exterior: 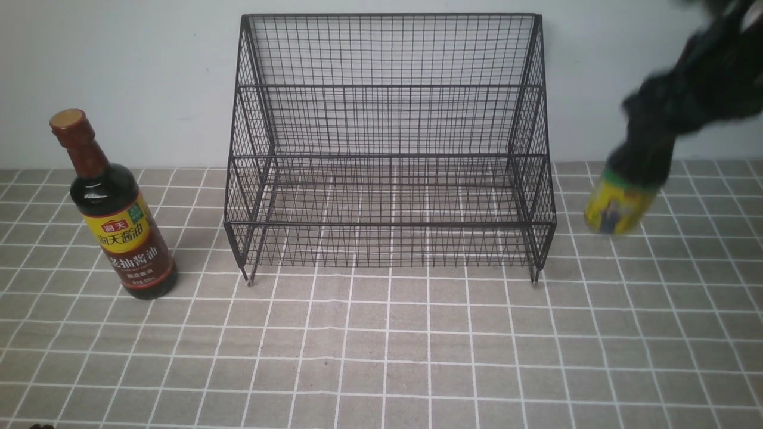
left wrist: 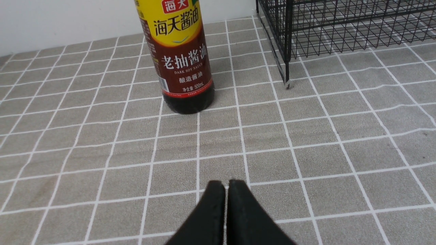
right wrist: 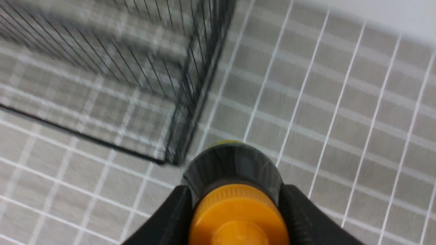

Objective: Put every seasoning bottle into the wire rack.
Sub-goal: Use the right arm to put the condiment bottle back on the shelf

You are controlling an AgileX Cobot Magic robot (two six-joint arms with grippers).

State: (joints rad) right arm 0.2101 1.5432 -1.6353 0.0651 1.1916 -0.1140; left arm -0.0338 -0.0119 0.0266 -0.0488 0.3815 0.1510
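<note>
The black wire rack (exterior: 390,149) stands at the back middle, both tiers bare. The tall bottle (exterior: 116,220) with brown cap and yellow-and-red label stands upright to its left; the left wrist view shows it (left wrist: 182,64) ahead of my left gripper (left wrist: 226,185), which is shut and empty, low over the cloth. My right gripper (right wrist: 235,204) is shut on the short squat bottle (right wrist: 238,214) just below its orange cap. In the front view that bottle (exterior: 617,205) hangs blurred above the table, right of the rack. The rack's corner shows in the right wrist view (right wrist: 184,136).
A grey cloth with white grid lines (exterior: 387,351) covers the table. A pale wall (exterior: 149,71) rises right behind the rack. The left arm does not show in the front view.
</note>
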